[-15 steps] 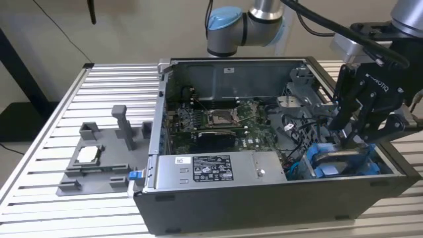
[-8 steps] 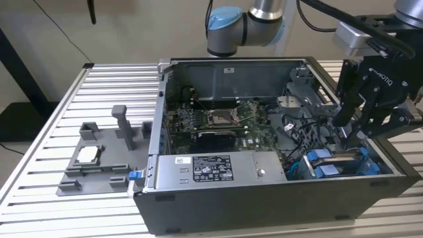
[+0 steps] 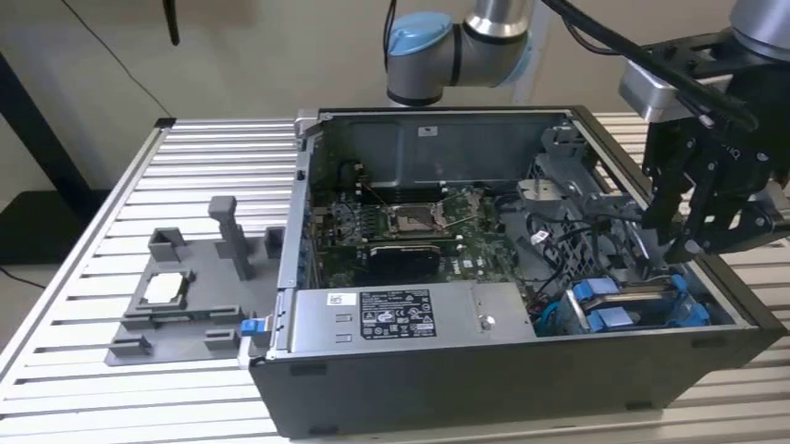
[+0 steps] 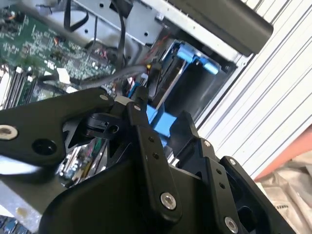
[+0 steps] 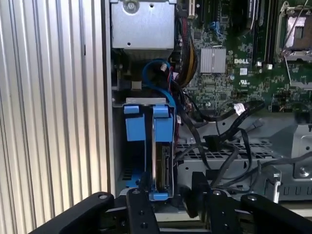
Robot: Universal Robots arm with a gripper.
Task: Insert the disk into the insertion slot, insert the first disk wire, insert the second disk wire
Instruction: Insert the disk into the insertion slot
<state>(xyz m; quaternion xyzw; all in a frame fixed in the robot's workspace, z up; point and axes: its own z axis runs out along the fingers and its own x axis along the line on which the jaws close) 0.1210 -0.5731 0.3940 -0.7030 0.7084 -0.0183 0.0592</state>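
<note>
A grey fixture tray (image 3: 173, 310) with upright posts sits by the worktop's (image 3: 99, 277) edge on the exterior view's left. Just beside it, across the worktop's middle, stands an open computer case (image 3: 494, 388). A grey labelled power-supply box (image 3: 395, 319) lies along the case's near wall, and the green motherboard (image 3: 413, 227) lies behind it. Black cables (image 5: 229, 141) run loose between the motherboard and the case's near corner on the exterior view's right. There the insertion slot (image 5: 127, 165) holds the disk (image 5: 163, 163), which stands on edge in its blue carrier frame (image 5: 163, 127), seated within the cage walls. Whether any wire is plugged into it cannot be told. The gripper (image 3: 676, 242) hangs over that corner, just above the slot. It is released: in both wrist views its fingers (image 5: 144, 195) are spread apart, grasping nothing, with the carrier's blue end showing between them.
</note>
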